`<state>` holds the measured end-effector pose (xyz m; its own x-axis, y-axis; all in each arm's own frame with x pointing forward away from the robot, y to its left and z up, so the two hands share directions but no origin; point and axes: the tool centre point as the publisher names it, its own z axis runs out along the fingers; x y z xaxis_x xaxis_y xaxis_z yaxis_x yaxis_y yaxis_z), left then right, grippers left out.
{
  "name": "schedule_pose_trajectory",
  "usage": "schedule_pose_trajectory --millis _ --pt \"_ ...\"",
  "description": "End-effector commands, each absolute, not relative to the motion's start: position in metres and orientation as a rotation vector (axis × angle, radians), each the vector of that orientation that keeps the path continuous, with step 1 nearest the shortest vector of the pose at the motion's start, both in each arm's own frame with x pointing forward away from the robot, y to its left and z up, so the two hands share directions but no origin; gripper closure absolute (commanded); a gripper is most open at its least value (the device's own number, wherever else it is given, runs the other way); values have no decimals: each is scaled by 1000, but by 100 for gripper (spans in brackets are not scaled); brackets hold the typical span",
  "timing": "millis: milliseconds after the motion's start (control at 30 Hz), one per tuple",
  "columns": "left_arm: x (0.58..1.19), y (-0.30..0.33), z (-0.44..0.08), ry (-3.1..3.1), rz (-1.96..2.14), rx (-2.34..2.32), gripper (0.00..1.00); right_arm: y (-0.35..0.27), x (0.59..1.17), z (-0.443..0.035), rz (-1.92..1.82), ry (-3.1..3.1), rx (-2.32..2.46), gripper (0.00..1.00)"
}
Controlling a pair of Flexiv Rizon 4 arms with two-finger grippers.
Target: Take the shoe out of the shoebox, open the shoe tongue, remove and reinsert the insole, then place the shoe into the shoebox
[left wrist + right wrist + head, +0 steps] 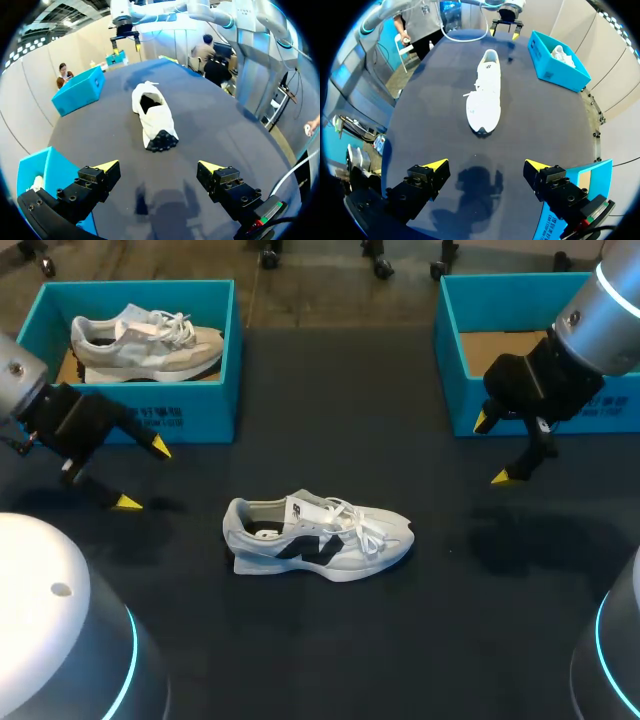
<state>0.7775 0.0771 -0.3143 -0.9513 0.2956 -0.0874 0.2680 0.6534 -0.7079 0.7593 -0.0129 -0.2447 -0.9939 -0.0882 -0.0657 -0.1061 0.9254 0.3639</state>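
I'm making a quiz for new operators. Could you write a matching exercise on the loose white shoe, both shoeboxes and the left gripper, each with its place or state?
1. white shoe
2. left shoebox
3. right shoebox
4. left gripper

A. open, holding nothing
B. lying on the table
C. only its brown floor showing
D. holding a grey shoe

Pairs: 1-B, 2-D, 3-C, 4-A

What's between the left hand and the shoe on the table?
Only bare black tabletop, from left hand to white lace-up sneaker, as the left wrist view shows.
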Motion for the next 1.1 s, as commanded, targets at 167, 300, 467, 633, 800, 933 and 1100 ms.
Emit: schedule_pose_trajectory --millis 167,300,467,633,800,933,1100 --pt "774 78 -323 -2852 1394 -380 0 -12 759 -246 574 3035 -153 0" --pt "772 76 -325 -2847 1471 -358 0 -12 759 -246 574 3035 -153 0" --pt "768 75 -331 -2833 1509 -322 0 -12 759 -246 574 3035 -153 0" --pt "764 71 -340 -2804 1536 -271 0 -12 759 -246 574 3035 -153 0" --pt "758 57 -349 -2762 1589 -242 0 -12 759 -246 574 3035 -153 0" --pt "756 51 -354 -2757 1594 -250 0 -12 759 -246 574 3035 -153 0" --pt "754 35 -369 -2728 1600 -222 0 -12 759 -246 574 3035 -153 0"
